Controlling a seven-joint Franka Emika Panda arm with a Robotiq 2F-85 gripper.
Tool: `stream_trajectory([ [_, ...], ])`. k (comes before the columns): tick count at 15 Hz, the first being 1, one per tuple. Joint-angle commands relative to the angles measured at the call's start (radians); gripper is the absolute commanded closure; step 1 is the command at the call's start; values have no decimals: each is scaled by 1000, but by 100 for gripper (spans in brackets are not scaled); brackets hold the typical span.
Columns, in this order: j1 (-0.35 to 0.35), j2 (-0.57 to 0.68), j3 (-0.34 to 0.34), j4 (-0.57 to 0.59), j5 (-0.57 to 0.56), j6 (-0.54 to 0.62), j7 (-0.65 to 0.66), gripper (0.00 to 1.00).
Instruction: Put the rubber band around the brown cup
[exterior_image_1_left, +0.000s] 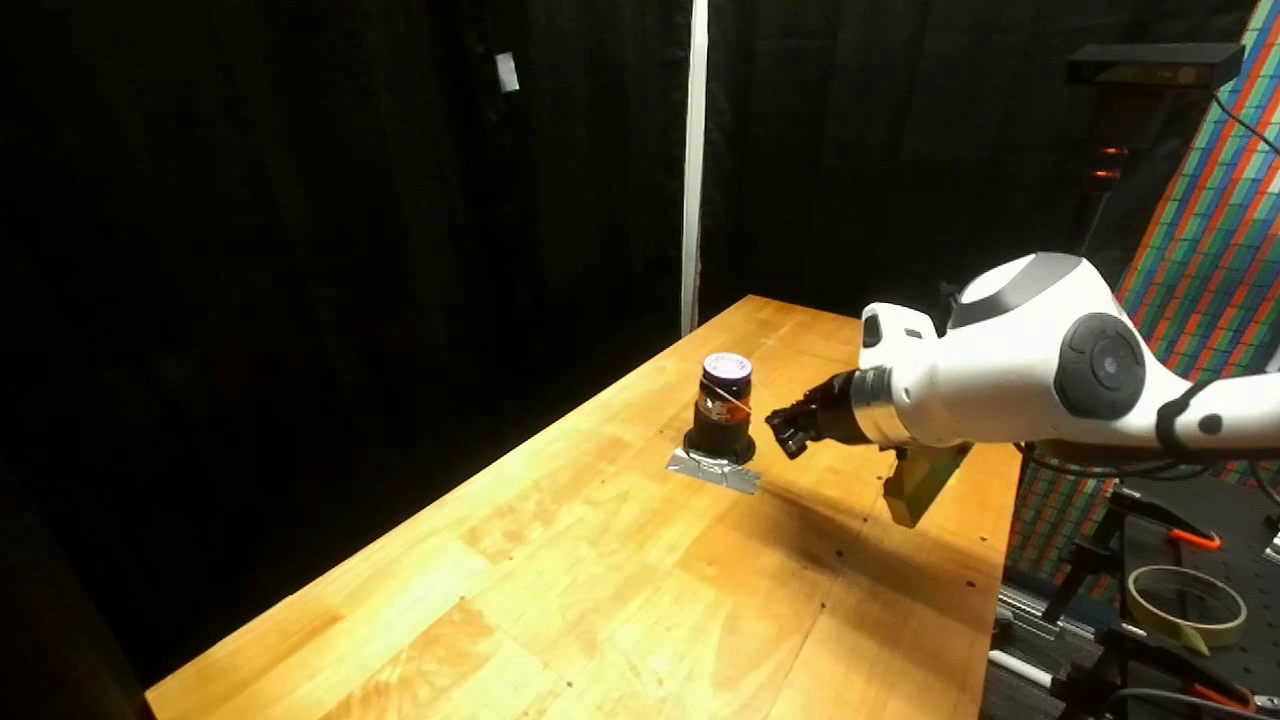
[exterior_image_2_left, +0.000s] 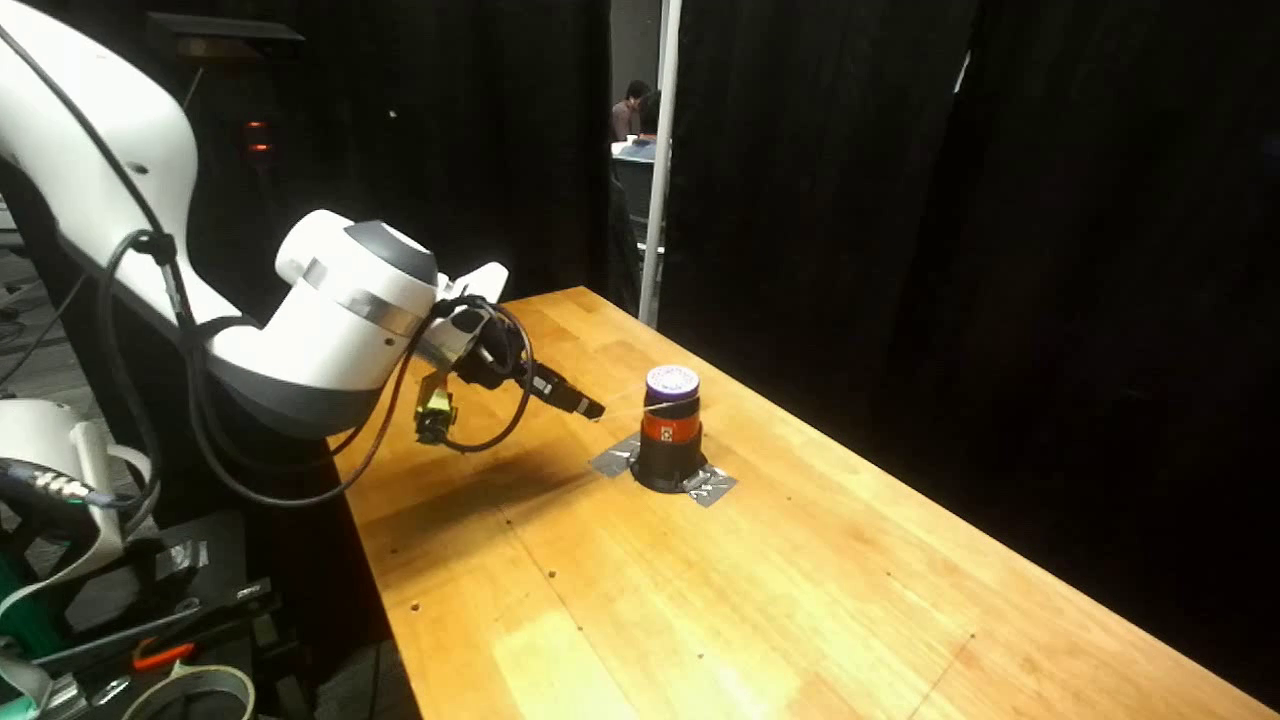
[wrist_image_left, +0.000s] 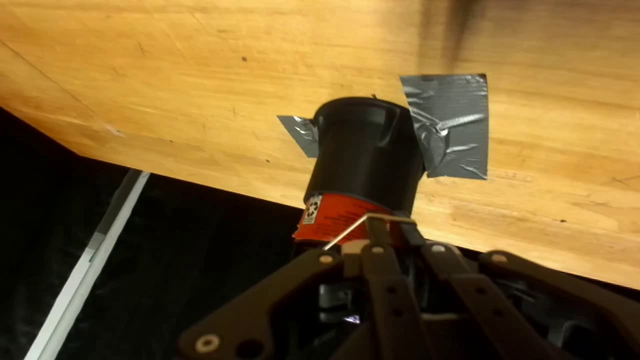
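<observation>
The brown cup (exterior_image_1_left: 733, 412) stands upright with a purple-and-white top and an orange-red stripe; it also shows in an exterior view (exterior_image_2_left: 670, 430) and in the wrist view (wrist_image_left: 336, 219). The thin, pale rubber band (exterior_image_2_left: 625, 411) runs from around the cup's upper part to my gripper (exterior_image_2_left: 594, 409). In the wrist view the band (wrist_image_left: 346, 231) crosses both fingertips and slants off towards the cup. My gripper (wrist_image_left: 392, 227) is partly open, its tips a little apart inside the band. The tips are beside the cup with a gap in both exterior views. The band's far side is hidden.
The cup sits in a black holder (exterior_image_2_left: 668, 470) fixed to the wooden table (exterior_image_2_left: 800, 580) with grey tape (wrist_image_left: 462, 125). The table's far edge runs behind it, with dark curtains and a pale pole (exterior_image_1_left: 694, 170) beyond. A tape roll (exterior_image_1_left: 1187, 605) lies on the side bench.
</observation>
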Motion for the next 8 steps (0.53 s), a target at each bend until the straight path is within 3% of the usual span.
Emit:
stream_trajectory([
  [1,114,249,10,-60,197,38,123,88],
  [7,209,480,146,-85,738,-20,72,90],
  [8,266,377,106,-134,814,-73,-57,91],
])
